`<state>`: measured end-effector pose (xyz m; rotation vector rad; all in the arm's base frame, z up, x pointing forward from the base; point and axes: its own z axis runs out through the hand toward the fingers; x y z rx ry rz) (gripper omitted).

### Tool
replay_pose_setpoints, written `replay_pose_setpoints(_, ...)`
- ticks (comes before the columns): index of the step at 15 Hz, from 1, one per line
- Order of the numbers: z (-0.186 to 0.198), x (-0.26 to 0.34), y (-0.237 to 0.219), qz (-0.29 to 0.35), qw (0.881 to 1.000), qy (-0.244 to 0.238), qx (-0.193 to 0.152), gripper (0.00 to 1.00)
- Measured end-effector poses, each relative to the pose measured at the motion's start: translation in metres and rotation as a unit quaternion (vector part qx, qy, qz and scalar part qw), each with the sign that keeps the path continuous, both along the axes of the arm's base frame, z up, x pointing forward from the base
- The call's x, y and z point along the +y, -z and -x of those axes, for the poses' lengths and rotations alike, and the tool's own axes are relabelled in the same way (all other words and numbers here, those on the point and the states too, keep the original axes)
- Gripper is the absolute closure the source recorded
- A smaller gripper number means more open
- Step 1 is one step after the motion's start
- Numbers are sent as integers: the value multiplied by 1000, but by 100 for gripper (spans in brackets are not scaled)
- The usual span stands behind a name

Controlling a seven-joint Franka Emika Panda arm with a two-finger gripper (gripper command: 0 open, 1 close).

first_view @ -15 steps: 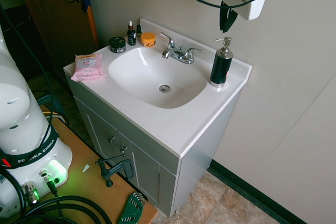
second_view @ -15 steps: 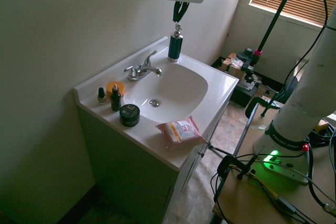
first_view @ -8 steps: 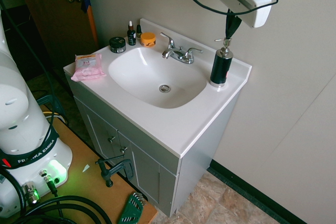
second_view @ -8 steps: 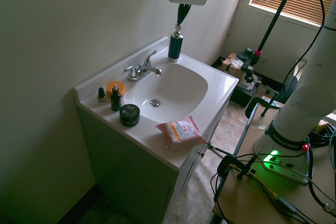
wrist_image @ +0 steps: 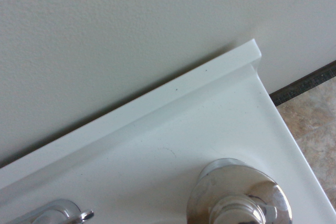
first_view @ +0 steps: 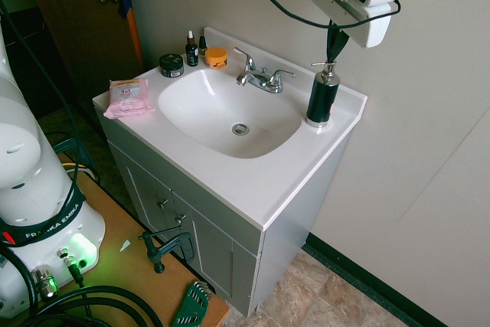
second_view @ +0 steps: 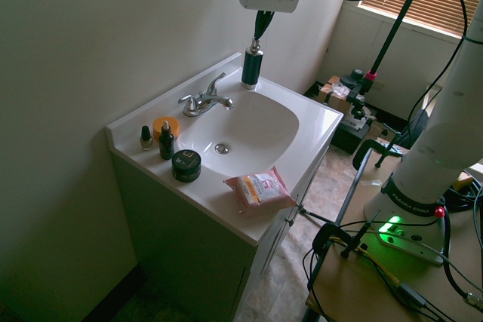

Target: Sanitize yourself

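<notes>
The task's "yourself" is my own white arm (first_view: 27, 151) (second_view: 453, 103), which reaches over the sink to the back right corner of the vanity. Its gripper (first_view: 331, 54) (second_view: 256, 37) is shut, with the slim black fingers pressed together and pointing straight down. The tips sit right at the silver pump head of a black pump bottle (first_view: 321, 99) (second_view: 250, 69). Whether they touch it I cannot tell. In the wrist view the silver pump top (wrist_image: 239, 199) shows from above, close by.
A white vanity (first_view: 253, 181) holds a sink basin (first_view: 222, 116) and a chrome faucet (first_view: 260, 76). A pink wipes pack (first_view: 126, 97), a dark jar (first_view: 171, 65), dropper bottles (first_view: 191, 49) and an orange tin (first_view: 216, 57) stand on the left. The wall is close behind the bottle.
The fingers have closed. The gripper has come down until its tips reach the pump head.
</notes>
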<state>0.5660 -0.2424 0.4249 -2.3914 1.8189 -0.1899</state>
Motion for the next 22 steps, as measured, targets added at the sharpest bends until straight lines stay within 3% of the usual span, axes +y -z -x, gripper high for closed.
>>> replay_pose_setpoints(5,5,12,-23,-6,1000,-21,-13,100)
replay_pose_setpoints(6,8,23,-29,-5,999,-37,-16,0)
replay_pose_setpoints(9,26,70,-37,3,995,-95,-6,0)
replay_pose_setpoints(12,50,99,-19,17,989,-146,24,0)
replay_pose_setpoints(22,97,147,39,55,972,-218,64,0)
